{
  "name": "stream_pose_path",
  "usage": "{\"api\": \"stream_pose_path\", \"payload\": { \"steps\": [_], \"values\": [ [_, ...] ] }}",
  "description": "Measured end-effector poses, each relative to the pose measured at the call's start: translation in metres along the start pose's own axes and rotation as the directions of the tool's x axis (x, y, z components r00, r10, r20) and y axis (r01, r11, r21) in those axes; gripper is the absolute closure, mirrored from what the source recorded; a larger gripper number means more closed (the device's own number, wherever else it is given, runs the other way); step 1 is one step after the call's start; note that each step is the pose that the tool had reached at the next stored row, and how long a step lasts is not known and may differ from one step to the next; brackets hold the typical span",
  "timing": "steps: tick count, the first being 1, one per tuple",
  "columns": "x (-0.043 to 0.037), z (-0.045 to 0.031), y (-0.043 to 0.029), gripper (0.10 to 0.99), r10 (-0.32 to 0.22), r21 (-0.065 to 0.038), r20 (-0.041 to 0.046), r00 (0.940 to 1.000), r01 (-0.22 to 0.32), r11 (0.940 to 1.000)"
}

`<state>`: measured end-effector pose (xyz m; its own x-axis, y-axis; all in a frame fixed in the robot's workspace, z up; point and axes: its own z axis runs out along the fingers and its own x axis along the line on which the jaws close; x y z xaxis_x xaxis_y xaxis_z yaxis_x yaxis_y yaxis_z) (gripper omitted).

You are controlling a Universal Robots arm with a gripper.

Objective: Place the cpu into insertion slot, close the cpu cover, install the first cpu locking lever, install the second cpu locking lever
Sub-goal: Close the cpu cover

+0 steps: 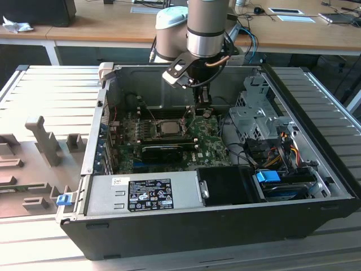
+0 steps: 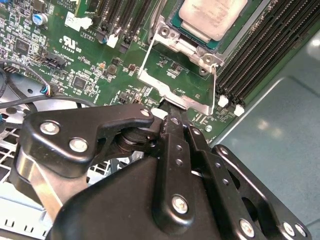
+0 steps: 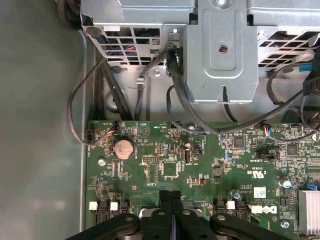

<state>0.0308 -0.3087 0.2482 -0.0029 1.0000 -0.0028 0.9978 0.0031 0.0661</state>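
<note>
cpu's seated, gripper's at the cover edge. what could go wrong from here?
1. The gripper, shut, meets the open cpu cover only at its thin edge; it may slip onto the motherboard.
2. The cpu lies uncovered; a skewed cover could scrape or shift it.
3. A wire lever runs beside the cover and might snag.

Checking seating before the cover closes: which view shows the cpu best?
Second wrist view: the cpu is close, silvery face up, seated in the insertion slot, though cut by the picture's edge. The exterior view shows it whole but small, mid-board. The first wrist view looks at the motherboard beside the drive cage.
</note>
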Motion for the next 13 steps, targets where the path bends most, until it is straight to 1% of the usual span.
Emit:
{"api": "stream_pose_path", "payload": {
  "steps": [6, 9, 11, 13],
  "values": [
    [0.0000, -0.0002, -0.0023, 0.980, 0.000, 0.000, 0.0000, 1.0000, 0.000, 1.0000],
    [0.0000, -0.0005, -0.0068, 0.980, 0.000, 0.000, 0.0000, 1.0000, 0.000, 1.0000],
    [0.0000, -0.0008, -0.0127, 0.980, 0.000, 0.000, 0.0000, 1.0000, 0.000, 1.0000],
    [0.0000, -0.0011, -0.0164, 0.980, 0.000, 0.000, 0.0000, 1.0000, 0.000, 1.0000]
  ]
}}
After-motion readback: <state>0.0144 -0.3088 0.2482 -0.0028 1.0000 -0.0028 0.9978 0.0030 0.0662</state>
